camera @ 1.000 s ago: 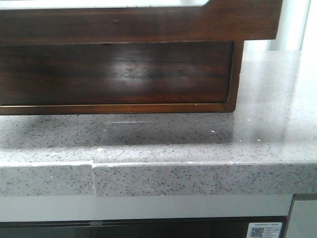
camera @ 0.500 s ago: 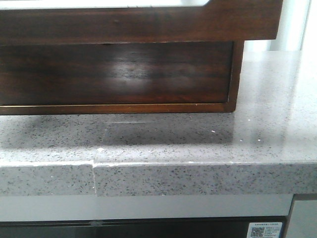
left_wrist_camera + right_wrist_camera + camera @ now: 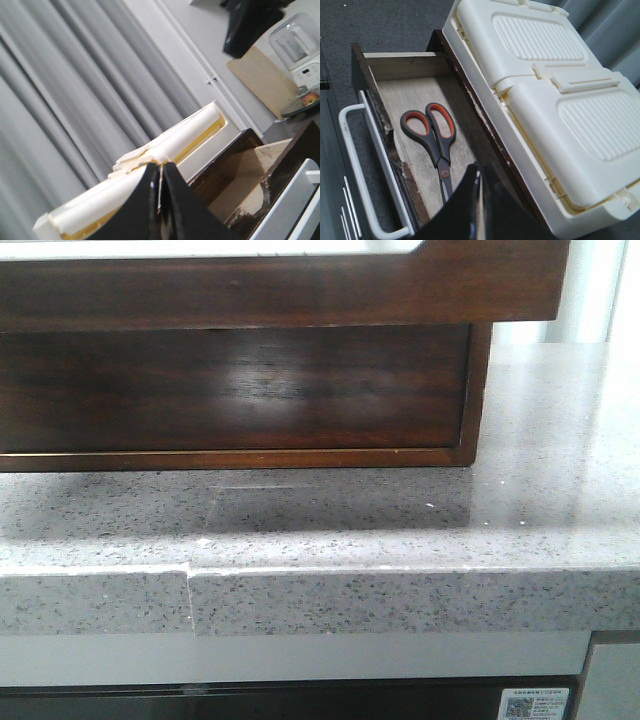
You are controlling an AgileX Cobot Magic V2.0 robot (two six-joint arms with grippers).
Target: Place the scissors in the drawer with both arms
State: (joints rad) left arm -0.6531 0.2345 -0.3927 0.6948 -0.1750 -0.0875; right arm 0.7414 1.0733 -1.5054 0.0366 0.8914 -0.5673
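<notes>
The right gripper (image 3: 479, 200) has its two dark fingers pressed together with nothing between them, hanging over the open drawer (image 3: 400, 100). Just beyond its tips lie the scissors (image 3: 432, 137), one pair, flat on the pale wooden floor of the drawer: grey handles with orange-lined loops, blades closed and pointing toward the gripper. Beside the drawer, one cream ribbed plastic box (image 3: 545, 90) sits on top of the chest (image 3: 250, 390). The left gripper (image 3: 160, 200) is likewise closed and empty, above the drawer's dark wall. One chest stands on the grey speckled counter (image 3: 400, 530).
</notes>
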